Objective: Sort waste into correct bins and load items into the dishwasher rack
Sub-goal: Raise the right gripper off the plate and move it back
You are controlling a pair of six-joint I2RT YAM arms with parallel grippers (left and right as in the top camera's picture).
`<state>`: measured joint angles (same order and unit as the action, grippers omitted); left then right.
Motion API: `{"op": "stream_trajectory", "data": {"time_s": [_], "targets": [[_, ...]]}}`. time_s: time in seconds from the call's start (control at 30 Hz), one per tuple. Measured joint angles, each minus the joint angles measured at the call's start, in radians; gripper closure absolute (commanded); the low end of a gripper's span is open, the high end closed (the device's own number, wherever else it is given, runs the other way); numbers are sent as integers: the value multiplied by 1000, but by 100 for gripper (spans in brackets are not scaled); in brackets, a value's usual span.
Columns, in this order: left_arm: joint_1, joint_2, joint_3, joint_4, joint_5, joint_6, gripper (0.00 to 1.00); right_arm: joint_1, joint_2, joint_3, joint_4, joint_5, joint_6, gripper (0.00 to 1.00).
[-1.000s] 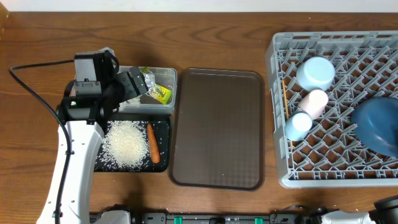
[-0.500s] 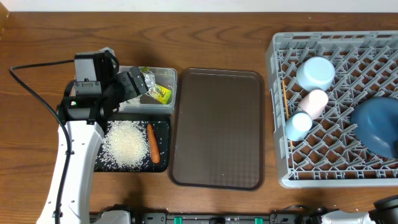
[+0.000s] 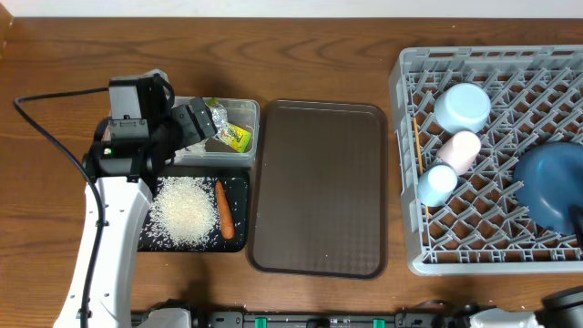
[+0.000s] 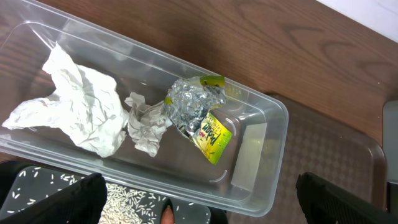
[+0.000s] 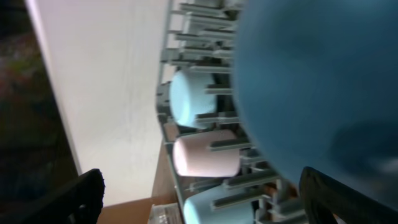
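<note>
My left gripper [image 4: 199, 208] is open and empty above the near edge of the clear tub [image 3: 248, 111]. The tub [image 4: 273, 155] holds crumpled white napkins [image 4: 74, 109], silver foil [image 4: 193, 102] and the yellow-green wrapper [image 4: 212, 135]. The black tray [image 3: 239, 187] holds white rice [image 3: 187, 211] and the carrot [image 3: 223, 210]. The grey rack [image 3: 410, 109] holds the pale bowl [image 3: 463, 107], the pink cup [image 3: 460, 150], the light blue cup [image 3: 437, 184] and the dark blue plate [image 3: 551, 187]. My right gripper [image 5: 211, 199] is open beside the plate [image 5: 323, 81], at the rack's right edge.
The large flat brown serving tray [image 3: 319, 187] lies between the bins and the rack. A black cable [image 3: 46, 137] runs over the table left of the left arm. The rack reaches the right edge of the overhead view.
The left arm has not moved. A dark part of the right arm has come into the overhead view at the right edge, beside the plate.
</note>
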<state>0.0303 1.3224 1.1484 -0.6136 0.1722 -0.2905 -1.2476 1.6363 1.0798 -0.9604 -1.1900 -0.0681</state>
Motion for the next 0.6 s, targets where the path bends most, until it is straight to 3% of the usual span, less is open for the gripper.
{"op": "stream_trajectory", "data": {"time_s": [0.2,0.6], "targets": [[0,0,0,0,0,0,0,170,-155,24,-12,57,1,1],[0,0,0,0,0,0,0,915,-403,230,-6,693,32,1]]}}
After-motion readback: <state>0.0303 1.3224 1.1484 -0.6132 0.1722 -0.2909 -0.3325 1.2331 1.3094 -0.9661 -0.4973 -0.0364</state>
